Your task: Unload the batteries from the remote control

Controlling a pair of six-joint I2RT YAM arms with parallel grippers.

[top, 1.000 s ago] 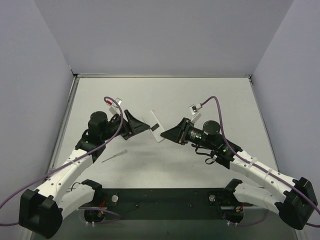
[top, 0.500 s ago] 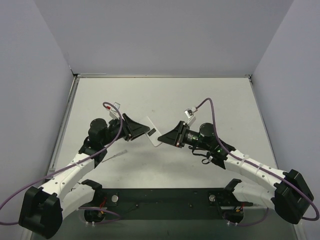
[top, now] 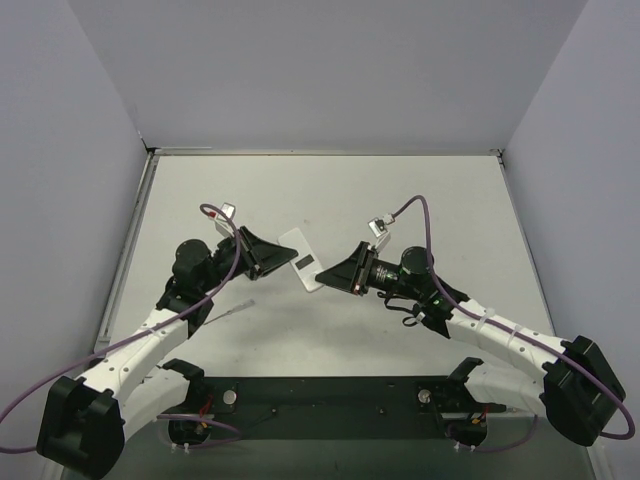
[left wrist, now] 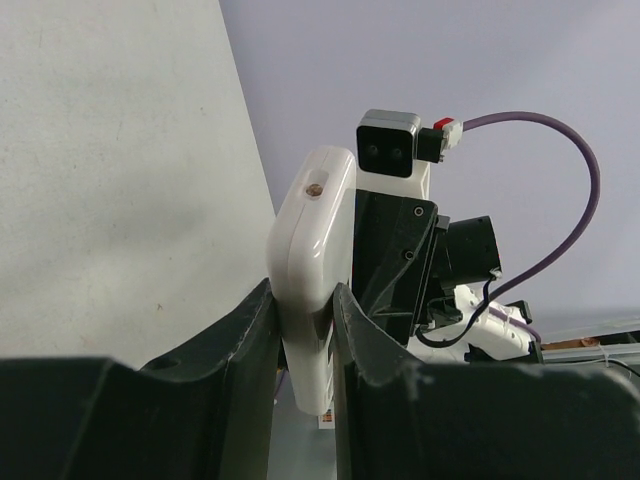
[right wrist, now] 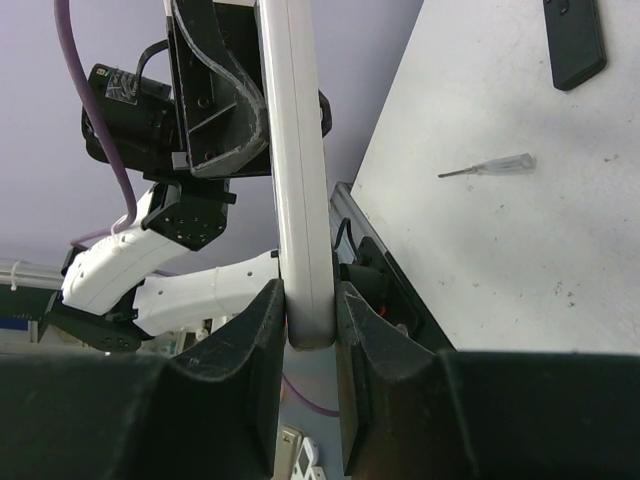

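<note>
The left gripper (left wrist: pixel 303 300) has its jaws drawn narrow, clamped on one end of the white remote control (top: pixel 298 250). The right gripper (right wrist: pixel 310 298) stands likewise narrow, pinching the other end of the same remote. Held between the two, the remote hangs above the table (top: pixel 420 200) at the middle of the top view, slightly left of centre. Whether batteries sit inside it cannot be told. Count: one remote, two grippers, one slim clear pointed tool (right wrist: pixel 490 166) lying on the table, and one flat black piece (right wrist: pixel 575 38) at the upper right of the right wrist view.
</note>
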